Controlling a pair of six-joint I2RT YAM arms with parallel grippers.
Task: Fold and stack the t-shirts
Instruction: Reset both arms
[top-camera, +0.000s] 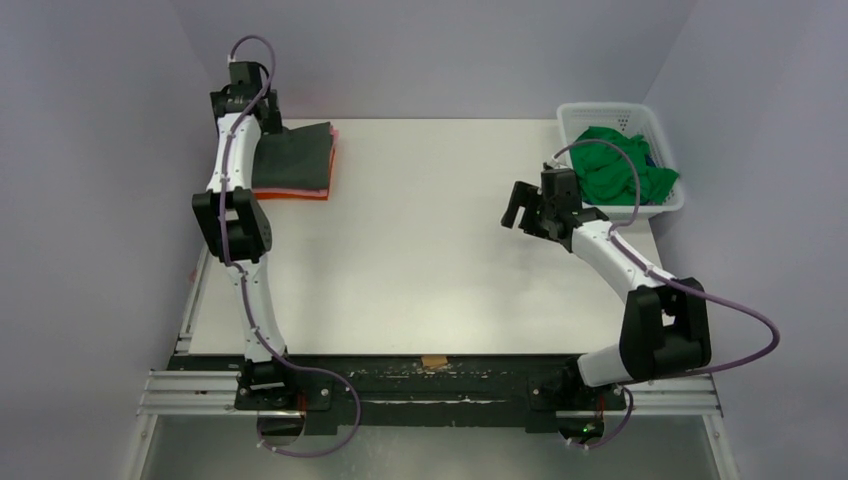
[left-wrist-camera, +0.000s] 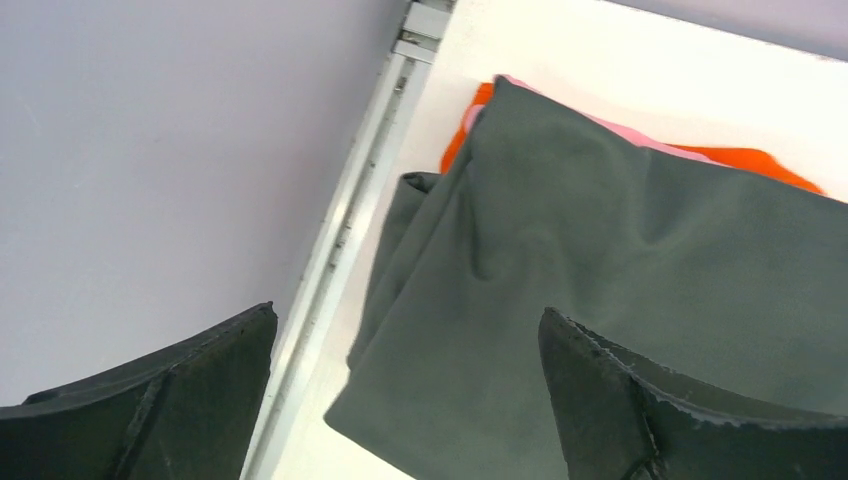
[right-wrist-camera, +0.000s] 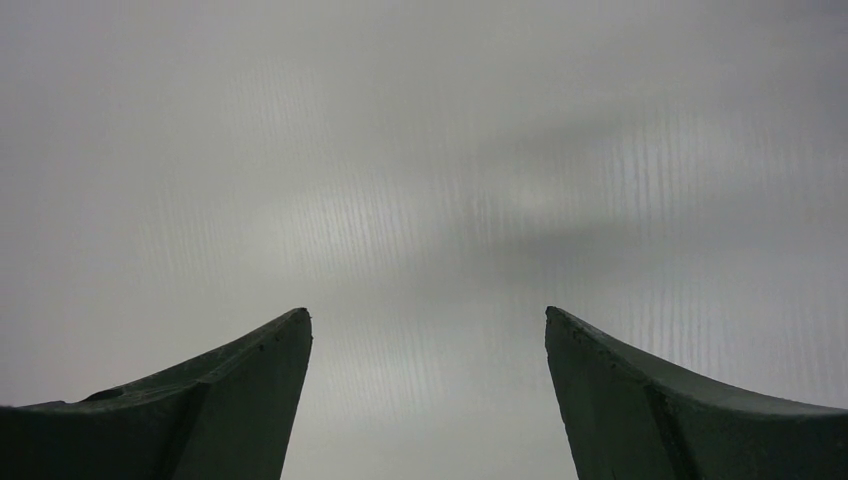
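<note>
A folded dark charcoal-grey t-shirt (top-camera: 298, 155) (left-wrist-camera: 620, 260) tops a stack at the table's far left. A pink t-shirt's edge (left-wrist-camera: 640, 140) and an orange t-shirt (top-camera: 292, 193) (left-wrist-camera: 745, 160) show beneath it. My left gripper (top-camera: 265, 118) (left-wrist-camera: 408, 310) hovers above the stack's left side, open, with nothing between its fingers. A bright green t-shirt (top-camera: 618, 170) lies crumpled in the basket at the far right. My right gripper (top-camera: 522, 208) (right-wrist-camera: 425, 312) hangs open and empty over bare table, just left of the basket.
The white lattice basket (top-camera: 668, 135) stands at the table's far right corner. A metal rail (left-wrist-camera: 340, 230) runs along the table's left edge beside the stack, with grey wall beyond. A small tan tape piece (top-camera: 433, 361) marks the near edge.
</note>
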